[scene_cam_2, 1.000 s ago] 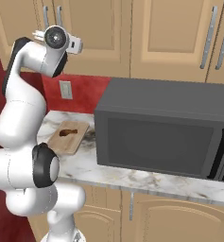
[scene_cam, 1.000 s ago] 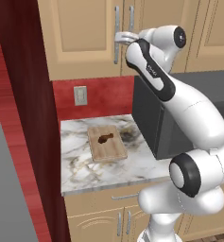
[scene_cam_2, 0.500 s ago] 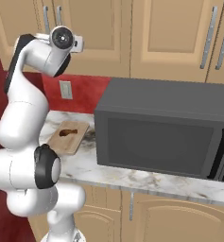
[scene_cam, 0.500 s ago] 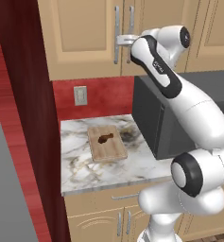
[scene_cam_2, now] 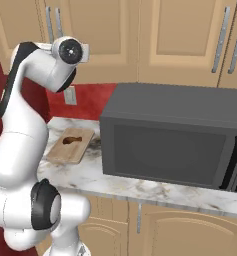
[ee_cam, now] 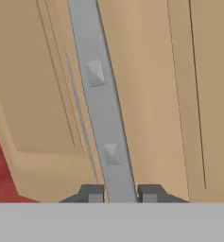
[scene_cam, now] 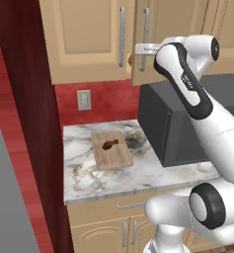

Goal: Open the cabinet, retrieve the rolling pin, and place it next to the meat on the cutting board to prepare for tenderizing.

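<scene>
Since a moment ago the right cabinet door (scene_cam: 170,34) has swung slightly ajar, its lower edge now standing proud of the left door. Nearest in the hand view, the gripper (ee_cam: 120,194) is clamped tight on that door's silver bar handle (ee_cam: 100,99). Down on the marble counter (scene_cam: 89,173), the meat (scene_cam: 110,145) lies on the cutting board (scene_cam: 112,157), beside the dark microwave (scene_cam_2: 175,135).

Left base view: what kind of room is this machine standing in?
A home kitchen, computer-rendered: tan wall cabinet doors with bar handles, a dark microwave on a marble counter, and a cutting board carrying meat.
</scene>
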Robot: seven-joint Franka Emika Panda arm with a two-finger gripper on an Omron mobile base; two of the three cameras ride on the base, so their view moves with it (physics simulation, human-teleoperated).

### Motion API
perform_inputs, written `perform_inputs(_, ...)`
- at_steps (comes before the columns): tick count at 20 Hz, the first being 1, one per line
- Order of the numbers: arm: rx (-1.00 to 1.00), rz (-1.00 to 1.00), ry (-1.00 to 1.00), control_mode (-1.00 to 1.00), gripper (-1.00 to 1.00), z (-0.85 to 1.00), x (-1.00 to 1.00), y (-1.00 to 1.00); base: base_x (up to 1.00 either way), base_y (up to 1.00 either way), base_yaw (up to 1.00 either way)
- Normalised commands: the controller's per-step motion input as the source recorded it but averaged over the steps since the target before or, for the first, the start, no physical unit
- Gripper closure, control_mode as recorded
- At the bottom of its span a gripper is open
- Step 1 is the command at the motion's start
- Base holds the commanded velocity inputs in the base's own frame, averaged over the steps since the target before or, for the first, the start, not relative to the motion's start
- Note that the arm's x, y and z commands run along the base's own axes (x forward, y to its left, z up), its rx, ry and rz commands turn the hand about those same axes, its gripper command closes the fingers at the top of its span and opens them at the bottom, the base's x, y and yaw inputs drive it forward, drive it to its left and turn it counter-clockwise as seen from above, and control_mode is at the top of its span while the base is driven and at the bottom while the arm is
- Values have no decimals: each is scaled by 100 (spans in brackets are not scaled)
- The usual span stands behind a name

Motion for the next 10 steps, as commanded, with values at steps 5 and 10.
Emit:
perform_inputs(5,0,5,-5,-100,100,0,-100,-7,0,0,0)
perform_inputs(10,2,6,-4,-100,100,0,-100,-20,0,0,0)
